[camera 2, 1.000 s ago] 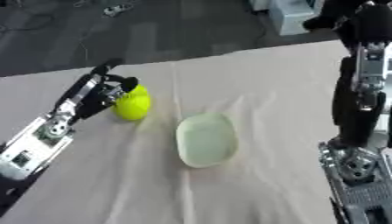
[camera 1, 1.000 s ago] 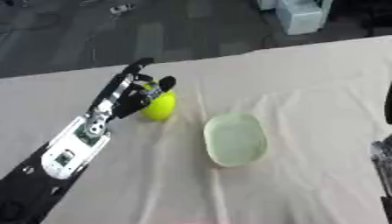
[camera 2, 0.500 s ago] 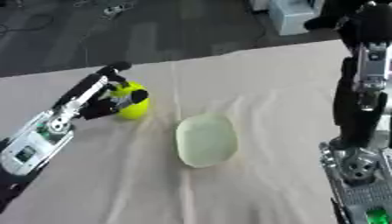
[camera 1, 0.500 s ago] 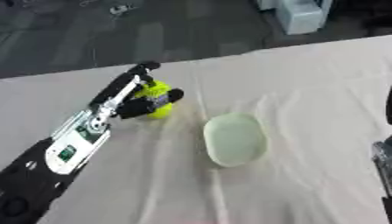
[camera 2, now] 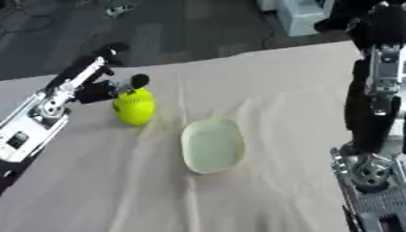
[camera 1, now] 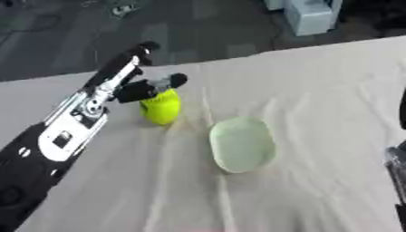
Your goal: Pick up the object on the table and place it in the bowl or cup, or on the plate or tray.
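A yellow-green rounded object point(camera 1: 161, 108) stands on the cream tablecloth, left of centre. My left hand point(camera 1: 142, 88) comes in from the lower left and is open above its top, with a dark finger point(camera 1: 175, 80) over its upper right side. Only a little of the object's upper edge is hidden behind the hand. To its right, apart from it, lies a pale green rounded-square dish point(camera 1: 242, 144) with nothing in it. My right arm point(camera 2: 379, 90) hangs upright at the right edge in the right eye view. Its hand shows at the upper right in that view.
The cream cloth point(camera 1: 317, 90) is wrinkled around the dish. Past the table's far edge is a dark floor with a white box point(camera 1: 311, 16) at the upper right. My left forearm point(camera 1: 63, 136) lies across the table's lower left.
The left hand has risen slightly above the yellow-green object's top, and the object now looks taller and more upright. The whole picture has barely shifted. The dish has stayed where it was.
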Available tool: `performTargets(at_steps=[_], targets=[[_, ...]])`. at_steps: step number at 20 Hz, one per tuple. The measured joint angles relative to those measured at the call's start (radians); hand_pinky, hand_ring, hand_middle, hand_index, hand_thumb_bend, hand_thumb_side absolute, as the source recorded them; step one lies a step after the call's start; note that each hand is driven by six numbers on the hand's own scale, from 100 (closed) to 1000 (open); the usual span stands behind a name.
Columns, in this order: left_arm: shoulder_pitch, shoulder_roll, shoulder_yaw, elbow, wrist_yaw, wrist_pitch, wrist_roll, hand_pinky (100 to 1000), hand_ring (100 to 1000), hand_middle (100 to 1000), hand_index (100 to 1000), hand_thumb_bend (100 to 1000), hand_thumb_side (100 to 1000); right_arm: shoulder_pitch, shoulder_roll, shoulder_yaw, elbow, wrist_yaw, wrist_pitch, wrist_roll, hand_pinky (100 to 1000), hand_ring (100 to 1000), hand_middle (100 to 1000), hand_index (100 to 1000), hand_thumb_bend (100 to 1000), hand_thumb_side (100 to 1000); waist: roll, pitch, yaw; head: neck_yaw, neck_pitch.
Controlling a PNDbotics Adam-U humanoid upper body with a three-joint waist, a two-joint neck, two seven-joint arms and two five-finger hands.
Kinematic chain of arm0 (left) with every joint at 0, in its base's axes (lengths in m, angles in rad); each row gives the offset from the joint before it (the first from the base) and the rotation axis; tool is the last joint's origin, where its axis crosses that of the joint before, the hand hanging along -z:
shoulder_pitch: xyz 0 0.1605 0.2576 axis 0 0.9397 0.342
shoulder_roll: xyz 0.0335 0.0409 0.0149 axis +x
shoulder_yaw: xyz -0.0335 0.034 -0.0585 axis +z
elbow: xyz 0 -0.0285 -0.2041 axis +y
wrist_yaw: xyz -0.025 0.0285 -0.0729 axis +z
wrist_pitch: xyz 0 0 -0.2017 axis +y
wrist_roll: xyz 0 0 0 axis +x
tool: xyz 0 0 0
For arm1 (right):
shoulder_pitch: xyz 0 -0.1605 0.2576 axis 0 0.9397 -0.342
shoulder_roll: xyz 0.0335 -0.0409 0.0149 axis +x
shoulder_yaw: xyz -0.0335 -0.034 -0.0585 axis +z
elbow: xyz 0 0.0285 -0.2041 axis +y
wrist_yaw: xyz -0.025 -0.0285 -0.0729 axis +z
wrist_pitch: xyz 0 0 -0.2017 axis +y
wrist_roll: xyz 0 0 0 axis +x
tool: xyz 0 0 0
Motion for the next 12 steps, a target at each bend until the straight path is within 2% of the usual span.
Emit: performTargets(at_steps=[12], targets=[[-0.042, -0.03, 0.023, 0.092, 0.009, -0.021, 0.038, 737, 848, 1000, 988, 733, 897, -0.002, 0.0, 0.006, 0.0, -0.001, -0.004, 0.011, 573, 836, 898, 936, 100, 1000, 0.001, 0.005, -0.014, 0.004, -0.003]])
